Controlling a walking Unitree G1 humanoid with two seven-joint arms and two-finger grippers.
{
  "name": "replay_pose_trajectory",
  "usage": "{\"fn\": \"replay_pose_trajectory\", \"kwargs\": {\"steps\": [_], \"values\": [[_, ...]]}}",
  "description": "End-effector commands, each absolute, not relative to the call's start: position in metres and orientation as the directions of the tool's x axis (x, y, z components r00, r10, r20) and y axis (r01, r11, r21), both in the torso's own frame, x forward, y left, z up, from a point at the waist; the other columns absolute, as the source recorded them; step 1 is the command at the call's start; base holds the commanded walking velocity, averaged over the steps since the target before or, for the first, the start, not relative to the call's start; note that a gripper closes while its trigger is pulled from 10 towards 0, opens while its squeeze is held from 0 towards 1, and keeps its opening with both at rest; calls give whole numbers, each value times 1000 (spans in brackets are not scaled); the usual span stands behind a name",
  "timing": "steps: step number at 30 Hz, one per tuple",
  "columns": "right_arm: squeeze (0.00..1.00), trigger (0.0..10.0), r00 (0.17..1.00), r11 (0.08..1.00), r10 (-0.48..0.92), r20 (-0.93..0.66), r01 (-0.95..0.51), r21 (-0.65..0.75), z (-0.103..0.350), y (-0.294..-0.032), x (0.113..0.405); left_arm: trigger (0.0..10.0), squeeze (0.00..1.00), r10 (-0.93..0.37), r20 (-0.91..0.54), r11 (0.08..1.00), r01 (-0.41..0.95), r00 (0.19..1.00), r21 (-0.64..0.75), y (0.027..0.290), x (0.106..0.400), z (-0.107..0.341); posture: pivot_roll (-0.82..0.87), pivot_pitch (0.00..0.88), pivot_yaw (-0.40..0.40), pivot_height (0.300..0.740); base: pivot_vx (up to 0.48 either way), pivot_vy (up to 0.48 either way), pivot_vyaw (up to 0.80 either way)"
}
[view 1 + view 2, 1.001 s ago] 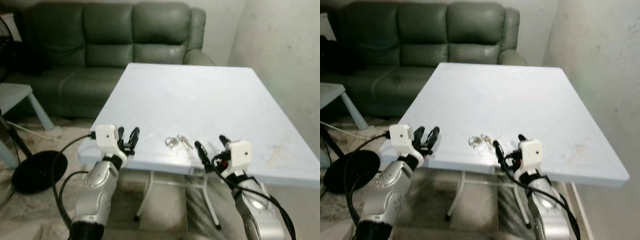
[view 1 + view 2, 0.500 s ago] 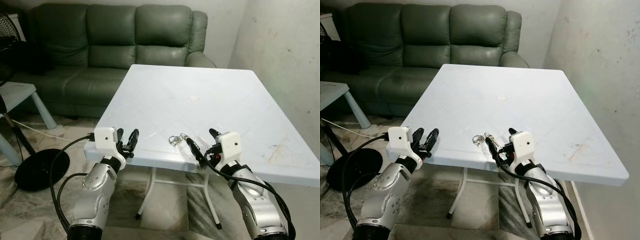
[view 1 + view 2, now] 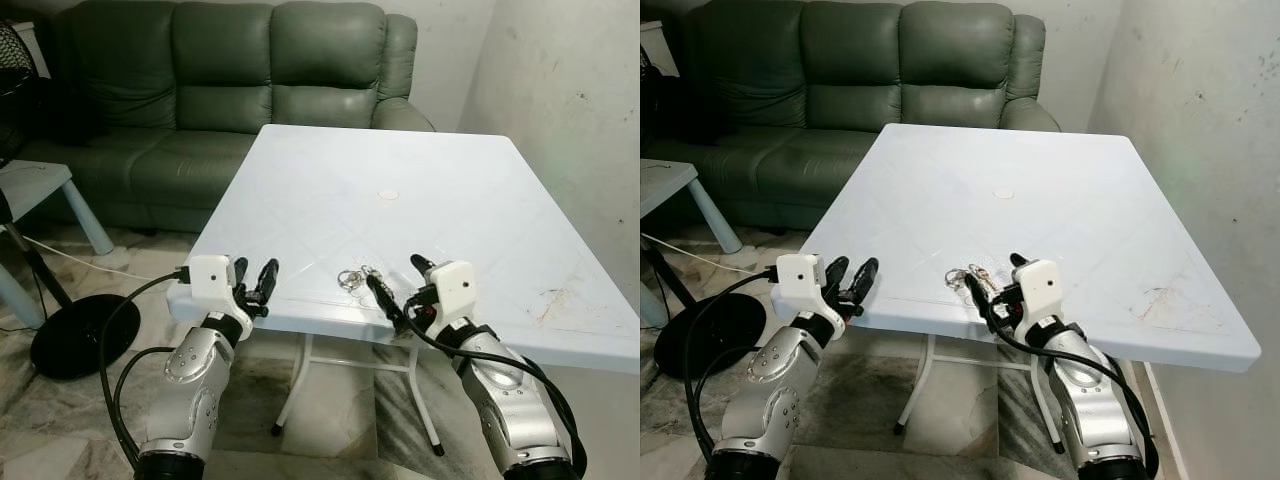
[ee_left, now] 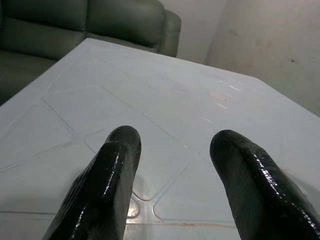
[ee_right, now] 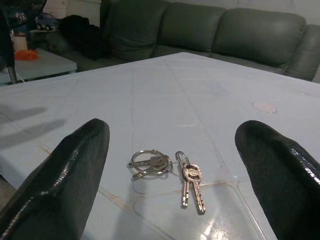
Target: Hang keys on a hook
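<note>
So the keys (image 5: 167, 172) are lying flat near the front edge of the white worktop (image 3: 400, 190), roughly at 6 o'clock from the little round cap (image 3: 388, 195) in the middle. It's a ring (image 5: 148, 163) with a pair of keys just beside it, touching the surface.

The right tool (image 3: 397, 286) sits just to the right of them at the edge, fingers spread wide, holding nothing, with the bunch framed between the two fingertips in the right wrist view. The left tool (image 3: 254, 279) is parked at the front-left corner, around 9 o'clock from the keys, fingers parted and empty too.

My take on doing the pickup well: come in low and go for the ring rather than the flat blades, since thin metal on slick plastic will probably skate away. Close slowly. No hook in sight yet.
</note>
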State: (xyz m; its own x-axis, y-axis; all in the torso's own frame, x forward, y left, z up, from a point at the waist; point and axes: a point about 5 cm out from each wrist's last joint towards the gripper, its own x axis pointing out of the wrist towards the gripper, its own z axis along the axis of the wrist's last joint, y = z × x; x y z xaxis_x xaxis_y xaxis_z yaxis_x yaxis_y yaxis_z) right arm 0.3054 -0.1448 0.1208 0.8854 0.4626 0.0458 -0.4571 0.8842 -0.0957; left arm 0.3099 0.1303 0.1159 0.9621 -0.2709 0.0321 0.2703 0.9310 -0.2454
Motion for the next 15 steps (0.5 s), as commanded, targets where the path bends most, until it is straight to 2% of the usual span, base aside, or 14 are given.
{"fn": "replay_pose_trajectory", "kwargs": {"steps": [1, 15], "values": [[0, 10000, 874, 877, 479, 81, -475, -69, 126, -143, 306, 10000, 0, -276, 39, 931, 277, 960, -239, 131, 310, 119, 172, 0, -2, 736, 0, 0, 0], [0, 10000, 875, 877, 480, 57, -480, -28, 116, -134, 302, 10000, 0, -285, 35, 930, 286, 958, -230, 128, 307, 116, 172, 0, -1, 736, 0, 0, 0]]}}
